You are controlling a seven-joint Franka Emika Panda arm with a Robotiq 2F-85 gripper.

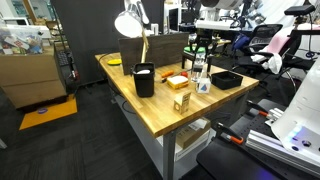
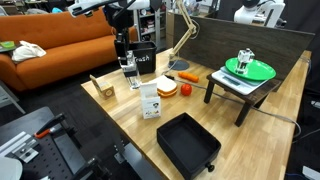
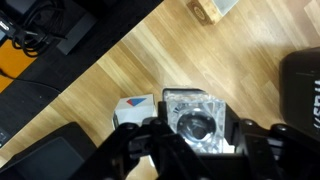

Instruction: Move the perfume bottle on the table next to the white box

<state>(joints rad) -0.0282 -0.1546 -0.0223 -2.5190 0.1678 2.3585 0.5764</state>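
The perfume bottle (image 3: 193, 112), clear glass seen from above, sits between my gripper's (image 3: 197, 138) two black fingers, which are shut on it. The white box (image 3: 133, 108), with a blue and red mark, lies just left of the bottle in the wrist view. In both exterior views the gripper (image 1: 200, 55) (image 2: 125, 48) holds the bottle (image 1: 199, 70) (image 2: 129, 70) upright, high over the wooden table (image 1: 150, 115) and next to the black bin (image 2: 143, 62). The white box (image 1: 203, 85) (image 2: 150, 100) stands upright nearby. The bottle does not touch the table.
A black bin (image 1: 144, 80), a toy sandwich (image 1: 181, 100) (image 2: 100, 88), a red tomato and an orange carrot are on the table. A black tray (image 2: 187, 145) (image 1: 225, 79) lies near the edge. A desk lamp (image 1: 130, 22) and a green plate on a stand (image 2: 248, 68) stand behind.
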